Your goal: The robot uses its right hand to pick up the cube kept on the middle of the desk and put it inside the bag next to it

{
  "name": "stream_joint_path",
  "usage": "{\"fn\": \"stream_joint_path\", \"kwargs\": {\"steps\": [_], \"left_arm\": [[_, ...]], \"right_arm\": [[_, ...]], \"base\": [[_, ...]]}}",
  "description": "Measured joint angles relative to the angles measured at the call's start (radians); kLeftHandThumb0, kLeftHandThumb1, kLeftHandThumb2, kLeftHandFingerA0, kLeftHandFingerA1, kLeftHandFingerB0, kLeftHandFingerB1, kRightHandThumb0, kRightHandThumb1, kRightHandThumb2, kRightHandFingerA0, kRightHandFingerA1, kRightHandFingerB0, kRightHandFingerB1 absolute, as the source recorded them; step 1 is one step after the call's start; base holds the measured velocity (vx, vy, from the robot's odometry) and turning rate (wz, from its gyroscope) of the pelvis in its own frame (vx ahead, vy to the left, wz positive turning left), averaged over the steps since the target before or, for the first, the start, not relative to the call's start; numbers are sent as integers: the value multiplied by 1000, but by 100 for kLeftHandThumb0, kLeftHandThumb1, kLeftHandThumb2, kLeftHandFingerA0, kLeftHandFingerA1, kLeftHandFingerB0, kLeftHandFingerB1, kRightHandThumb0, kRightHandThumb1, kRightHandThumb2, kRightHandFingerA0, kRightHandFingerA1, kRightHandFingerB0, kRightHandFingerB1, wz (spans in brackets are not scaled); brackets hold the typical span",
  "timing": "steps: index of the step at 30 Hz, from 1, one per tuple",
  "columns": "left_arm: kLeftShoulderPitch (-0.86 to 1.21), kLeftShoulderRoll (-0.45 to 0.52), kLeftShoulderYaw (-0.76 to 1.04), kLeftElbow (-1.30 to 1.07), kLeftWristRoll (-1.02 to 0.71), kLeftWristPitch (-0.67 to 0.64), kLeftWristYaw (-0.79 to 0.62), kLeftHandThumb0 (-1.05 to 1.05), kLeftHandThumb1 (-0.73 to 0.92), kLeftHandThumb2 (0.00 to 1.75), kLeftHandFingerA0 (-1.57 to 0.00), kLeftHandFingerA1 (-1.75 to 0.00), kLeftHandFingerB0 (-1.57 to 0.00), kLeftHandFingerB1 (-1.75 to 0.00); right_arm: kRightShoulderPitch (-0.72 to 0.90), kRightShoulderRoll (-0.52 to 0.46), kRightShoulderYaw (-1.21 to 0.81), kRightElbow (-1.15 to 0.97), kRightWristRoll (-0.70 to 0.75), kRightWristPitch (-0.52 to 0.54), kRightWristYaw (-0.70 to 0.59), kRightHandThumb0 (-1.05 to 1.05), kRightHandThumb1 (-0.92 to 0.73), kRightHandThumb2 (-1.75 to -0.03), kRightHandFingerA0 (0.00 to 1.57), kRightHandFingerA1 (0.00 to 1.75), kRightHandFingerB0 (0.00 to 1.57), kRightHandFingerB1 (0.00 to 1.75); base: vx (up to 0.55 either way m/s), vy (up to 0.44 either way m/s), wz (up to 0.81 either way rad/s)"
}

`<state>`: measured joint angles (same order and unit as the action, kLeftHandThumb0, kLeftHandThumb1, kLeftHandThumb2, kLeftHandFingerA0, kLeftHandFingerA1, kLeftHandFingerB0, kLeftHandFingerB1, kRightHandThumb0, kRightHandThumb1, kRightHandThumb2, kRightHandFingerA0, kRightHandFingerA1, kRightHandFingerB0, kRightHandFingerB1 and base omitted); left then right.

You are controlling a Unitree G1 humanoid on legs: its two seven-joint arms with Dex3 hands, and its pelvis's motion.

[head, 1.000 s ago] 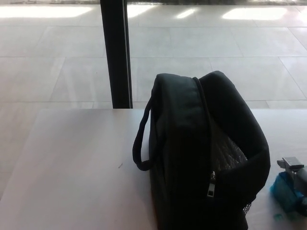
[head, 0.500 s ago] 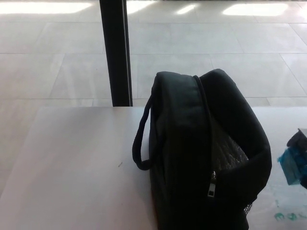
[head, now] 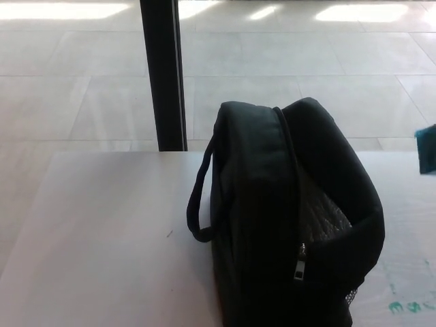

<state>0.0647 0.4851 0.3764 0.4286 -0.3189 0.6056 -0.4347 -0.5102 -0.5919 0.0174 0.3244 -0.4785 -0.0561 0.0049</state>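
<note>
Floor: pale large tiles (head: 82,102) are spreading behind the tabletop, with bright patches of light glaring along the top edge of the view.
Post: a black upright post (head: 163,75) is standing on the floor just behind the tabletop's far edge, left of the bag.
Tabletop: a pale, smooth tabletop (head: 102,245) is filling the lower part of the view; a tiny dark speck is showing on it left of the bag, and greenish smudges (head: 409,306) are marking it near the lower right corner.
Bag: a black soft bag (head: 272,225) is standing on the tabletop right of centre, running out of view at the bottom edge. Its top is gaping open on the right side, showing a silvery lining (head: 325,218) inside. A carry loop (head: 199,204) is hanging off its left side and a metal zip pull (head: 300,262) is dangling at the front.
Cube: a small blue-green shape (head: 427,148), cut off by the right edge, is showing above the tabletop level, right of the bag and apart from it; whether this is the cube cannot be told for sure.
Right hand: it is not showing, so its fingers and hold cannot be told.
Left hand: it is not showing either.
</note>
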Motion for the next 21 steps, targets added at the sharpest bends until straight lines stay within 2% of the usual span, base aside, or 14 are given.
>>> {"fn": "stream_joint_path", "kwargs": {"steps": [2,3,4,5,6,9,14,15,16,17,18,19,20,21], "left_arm": [[3,0,1,-1,0,0,0,-53,55,92,-29,-60,-21,-52],[5,0,0,-2,0,0,0,-54,55,92,-29,-60,-21,-52],[6,0,0,-2,0,0,0,-54,55,92,-29,-60,-21,-52],[7,0,-1,-2,0,0,0,-53,56,93,-32,-61,-22,-52],[7,0,-1,-2,0,0,-1,-53,56,92,-32,-61,-23,-53],[11,4,-6,-2,3,-1,0,-54,56,92,-29,-59,-22,-52],[18,10,-9,-3,2,-1,0,-54,56,92,-29,-60,-22,-52],[18,10,-9,-2,2,-1,0,-53,55,92,-33,-63,-24,-54],[18,10,-8,-2,2,-1,0,-53,54,92,-33,-62,-24,-54],[19,10,-8,-2,2,-1,0,-56,53,90,-27,-60,-24,-53],[19,11,-7,-1,2,-1,0,-58,54,90,-29,-60,-24,-53],[21,11,-7,-2,1,-1,0,-58,56,92,-31,-60,-23,-52],[24,11,-8,-2,2,-1,-1,-57,55,92,-30,-60,-22,-52],[26,12,-9,-2,3,-1,-1,-58,55,91,-29,-59,-23,-52]], "right_arm": [[-42,9,-8,4,13,-7,1,-11,-53,-111,91,175,68,154],[-67,15,-8,-2,17,-2,4,-25,-51,-114,115,138,93,125],[-98,21,-8,-14,19,4,8,-25,-51,-114,115,138,93,125],[-126,26,-8,-27,22,8,12,-17,-52,-118,86,175,70,160],[-148,30,-8,-41,24,14,17,-18,-49,-123,88,175,72,160],[-204,49,-1,-120,30,37,40,-25,-49,-117,91,175,77,156],[-224,84,46,-299,33,79,92,-22,-48,-118,90,173,78,151],[-223,87,54,-323,33,87,102,-26,-49,-116,120,138,96,121],[-215,90,69,-367,33,98,119,-25,-49,-114,118,137,96,122],[-204,90,81,-394,33,102,130,-20,-52,-106,87,175,76,155],[-187,90,97,-420,32,101,142,-20,-58,-103,101,175,73,148],[-164,87,115,-440,31,93,153,-20,-56,-101,101,175,73,148],[-132,82,140,-457,29,84,168,-23,-53,-103,87,175,76,155],[-116,78,151,-464,26,80,175,-22,-52,-98,88,175,78,152]], "base": [[0,0,0],[0,0,0],[0,0,0],[0,0,0],[0,0,0],[0,0,0],[0,0,0],[0,0,0],[0,0,0],[0,0,0],[0,0,0],[0,0,0],[0,0,0],[0,0,0]]}}
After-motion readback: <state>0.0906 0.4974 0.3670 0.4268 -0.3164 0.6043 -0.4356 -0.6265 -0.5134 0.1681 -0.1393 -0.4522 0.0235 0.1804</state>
